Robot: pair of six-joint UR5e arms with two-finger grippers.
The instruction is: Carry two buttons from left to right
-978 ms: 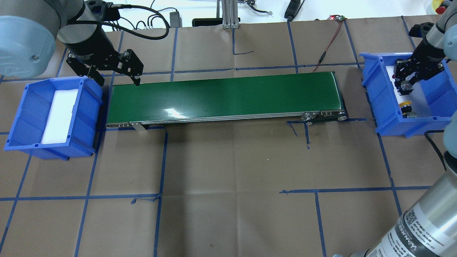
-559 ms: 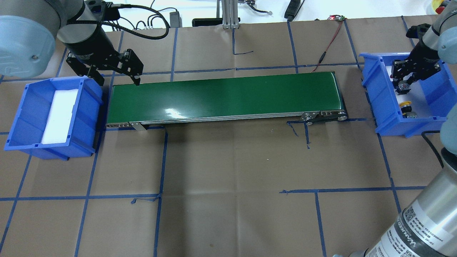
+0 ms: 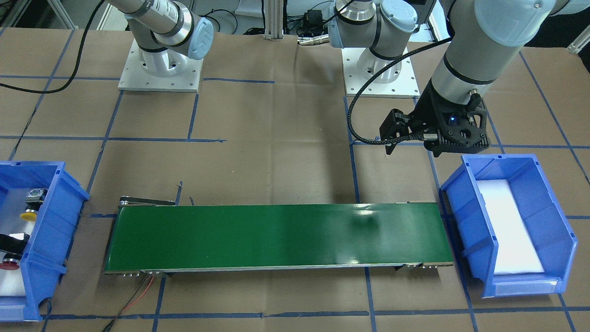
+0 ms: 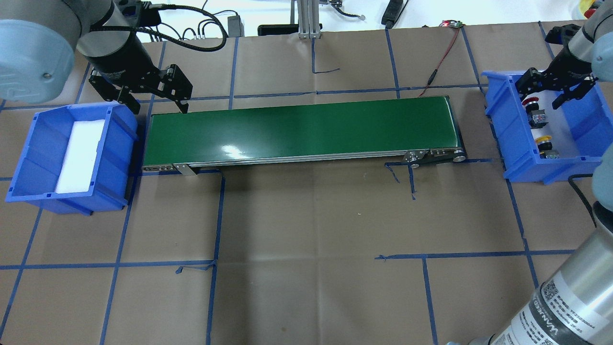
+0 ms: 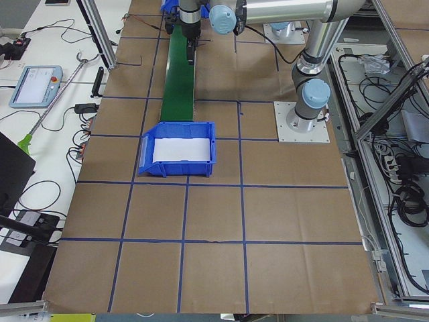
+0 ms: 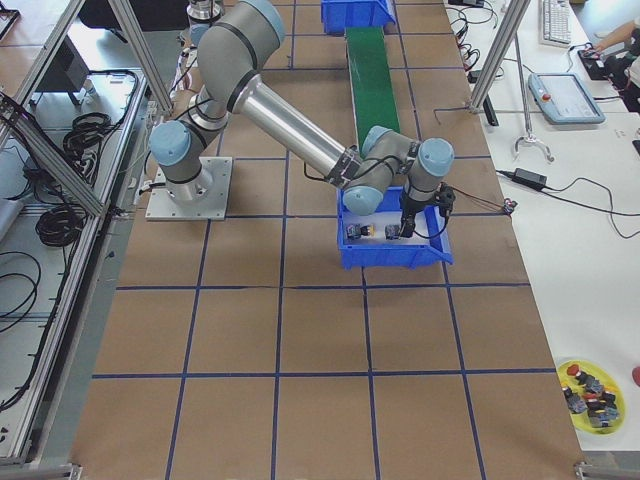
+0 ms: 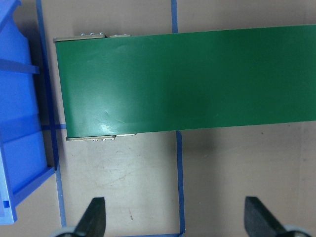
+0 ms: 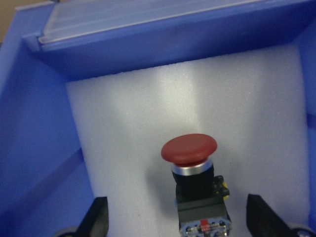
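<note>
While the right hand (image 4: 540, 96) hovered, jaws apart, above the red button (image 8: 189, 148) near the yellow button (image 4: 543, 140) in the right bin (image 4: 498, 129), the left hand (image 4: 156, 104) hung spread over one end of the belt (image 4: 301, 129).

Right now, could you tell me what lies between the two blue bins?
The green conveyor, nothing on it, between left bin and right bin, in the overhead view.
</note>
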